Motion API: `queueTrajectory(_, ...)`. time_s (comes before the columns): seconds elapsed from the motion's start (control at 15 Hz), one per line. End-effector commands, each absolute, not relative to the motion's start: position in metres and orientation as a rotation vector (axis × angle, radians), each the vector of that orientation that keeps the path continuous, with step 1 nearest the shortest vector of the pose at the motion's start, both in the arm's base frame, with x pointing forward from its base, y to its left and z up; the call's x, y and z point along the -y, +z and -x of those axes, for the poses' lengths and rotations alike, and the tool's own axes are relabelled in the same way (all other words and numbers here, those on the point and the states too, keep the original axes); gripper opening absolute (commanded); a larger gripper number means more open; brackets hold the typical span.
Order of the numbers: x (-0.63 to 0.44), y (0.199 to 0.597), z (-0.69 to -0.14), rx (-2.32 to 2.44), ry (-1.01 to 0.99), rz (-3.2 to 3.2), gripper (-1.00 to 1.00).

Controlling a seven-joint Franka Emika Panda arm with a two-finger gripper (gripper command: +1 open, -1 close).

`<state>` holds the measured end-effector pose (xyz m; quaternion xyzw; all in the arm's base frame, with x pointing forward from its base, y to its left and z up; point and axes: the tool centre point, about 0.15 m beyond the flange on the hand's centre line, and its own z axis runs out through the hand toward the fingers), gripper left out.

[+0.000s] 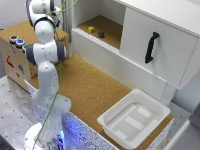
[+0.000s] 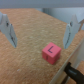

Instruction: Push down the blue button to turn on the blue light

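Note:
The blue button [image 1: 20, 43] is a small round cap in a pale ring on top of a wooden box [image 1: 12, 60] at the exterior view's left. A red-capped button [image 1: 12, 37] sits beside it, and the arm partly hides the third one. The arm [image 1: 45, 55] rises in front of the box, and I cannot make out its gripper in the exterior view. In the wrist view my gripper [image 2: 41, 30] is open and empty above a cork surface. A pink cube [image 2: 51, 52] marked with a letter lies below and between the fingers [image 2: 8, 29]. No button shows in the wrist view.
A white cabinet with a black handle [image 1: 151, 46] stands at the back; its open shelf holds a yellow cube [image 1: 91, 29] and a dark object [image 1: 101, 34]. A white bin [image 1: 134, 117] sits at the cork table's front right. A dark shape [image 2: 75, 72] shows at the wrist view's edge.

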<state>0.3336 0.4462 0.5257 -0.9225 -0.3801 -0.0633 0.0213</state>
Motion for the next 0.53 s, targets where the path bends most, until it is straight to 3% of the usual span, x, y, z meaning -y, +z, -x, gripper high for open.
queueTrajectory(0.0,-0.464,0.546,-0.270,1.626,-0.084,2.684,1.00)
queueTrajectory(0.47,-0.498,0.519,-0.186,1.851,-0.028,2.427,1.00)
